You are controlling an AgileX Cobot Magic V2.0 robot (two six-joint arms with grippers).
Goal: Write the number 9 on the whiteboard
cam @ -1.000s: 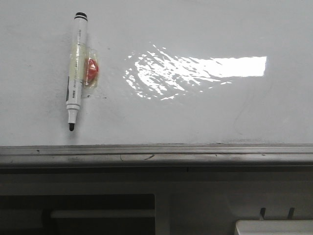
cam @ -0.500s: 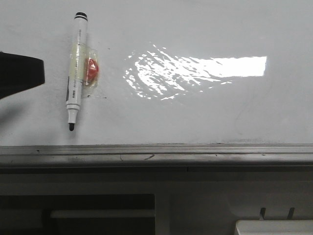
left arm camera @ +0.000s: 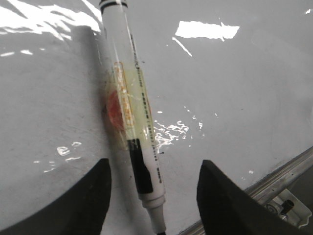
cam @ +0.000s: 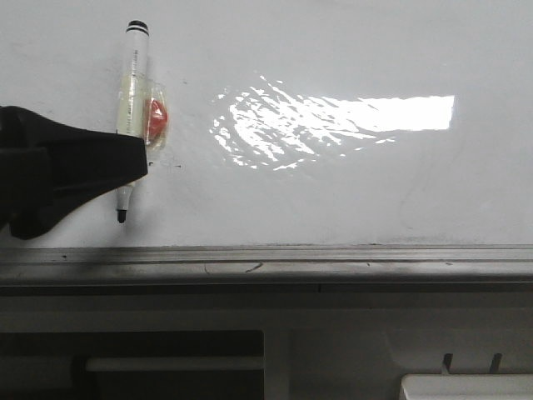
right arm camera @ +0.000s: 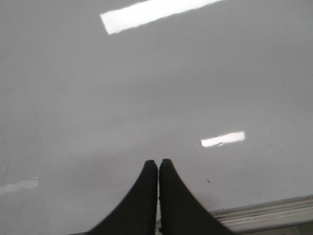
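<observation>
The left matte black plastic gripper [left arm camera: 154, 196] has two broad fingers [left arm camera: 222, 205] with smooth, rounded, tapering outlines and no visible markings. From the front it reads as a dark blocky wedge [cam: 67, 171]. The right matte black gripper [right arm camera: 158, 169] has two slim, curved fingers narrowing to blunt tips.

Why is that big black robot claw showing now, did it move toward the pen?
Yes. The black left gripper has slid in from the left edge, rightward across the glossy whiteboard, now covering part of the taped white marker, which stayed put.
</observation>
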